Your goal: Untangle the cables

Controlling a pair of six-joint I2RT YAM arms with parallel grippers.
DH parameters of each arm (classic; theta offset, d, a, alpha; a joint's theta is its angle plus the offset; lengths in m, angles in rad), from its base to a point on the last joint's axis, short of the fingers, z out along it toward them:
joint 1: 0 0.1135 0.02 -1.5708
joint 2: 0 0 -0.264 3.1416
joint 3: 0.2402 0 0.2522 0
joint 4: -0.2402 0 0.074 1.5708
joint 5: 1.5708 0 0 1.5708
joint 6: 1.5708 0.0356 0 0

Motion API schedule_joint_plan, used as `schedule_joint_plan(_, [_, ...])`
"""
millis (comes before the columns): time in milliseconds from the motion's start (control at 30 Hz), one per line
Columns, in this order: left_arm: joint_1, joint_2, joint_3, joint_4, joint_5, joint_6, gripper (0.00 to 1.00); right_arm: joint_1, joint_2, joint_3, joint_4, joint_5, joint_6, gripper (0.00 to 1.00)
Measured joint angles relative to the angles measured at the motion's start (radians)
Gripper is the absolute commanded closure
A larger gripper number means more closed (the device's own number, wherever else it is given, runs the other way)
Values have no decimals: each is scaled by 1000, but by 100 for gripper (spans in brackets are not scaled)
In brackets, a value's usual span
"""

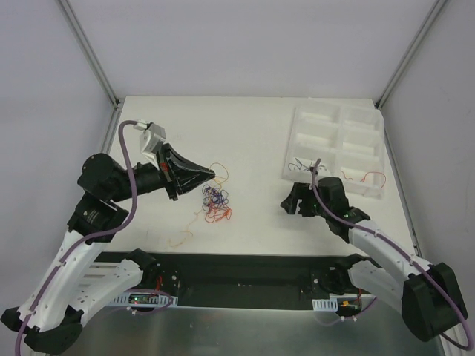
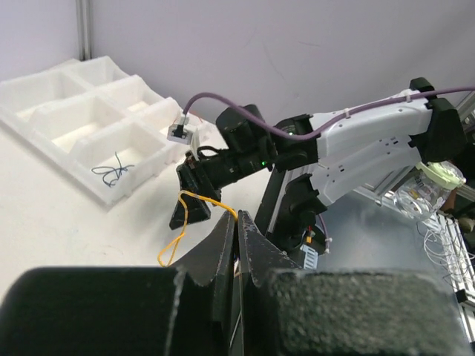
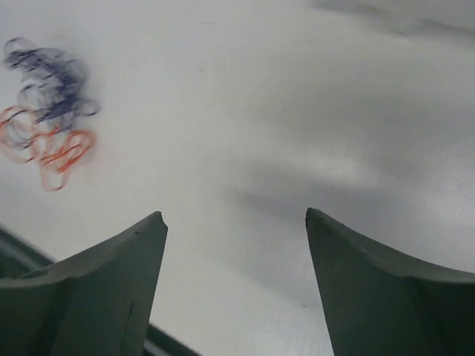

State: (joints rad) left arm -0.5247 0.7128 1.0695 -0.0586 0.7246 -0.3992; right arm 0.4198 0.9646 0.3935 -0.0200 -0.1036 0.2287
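The cables lie mid-table as a small knot (image 1: 215,202) of purple-blue and red-orange curls, also seen blurred in the right wrist view as the knot (image 3: 48,104). My left gripper (image 1: 211,176) is shut on a thin orange-yellow cable (image 2: 180,226) that loops out from its closed tips (image 2: 239,219), high above the table. One loose orange strand (image 1: 182,234) lies nearer the front edge. My right gripper (image 1: 285,203) stands open to the right of the knot and faces it. Nothing sits between its fingers (image 3: 234,213).
A white compartmented tray (image 1: 371,119) stands at the back right. A dark wire (image 1: 300,165) and a red-orange wire (image 1: 365,176) lie in its near compartments. The dark wire (image 2: 111,172) also shows in the left wrist view. The black base rail (image 1: 245,278) runs along the near edge.
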Motion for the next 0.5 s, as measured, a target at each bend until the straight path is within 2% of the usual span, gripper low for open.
schedule_joint_plan(167, [0, 52, 0, -17, 21, -1, 100, 129, -42, 61, 108, -238, -100, 5])
schedule_joint_plan(333, [0, 74, -2, -6, 67, -18, 100, 139, -131, 98, 183, -426, -129, 3])
schedule_joint_plan(500, [0, 90, -35, 100, 139, -89, 100, 140, -132, 196, 216, -570, -152, 2])
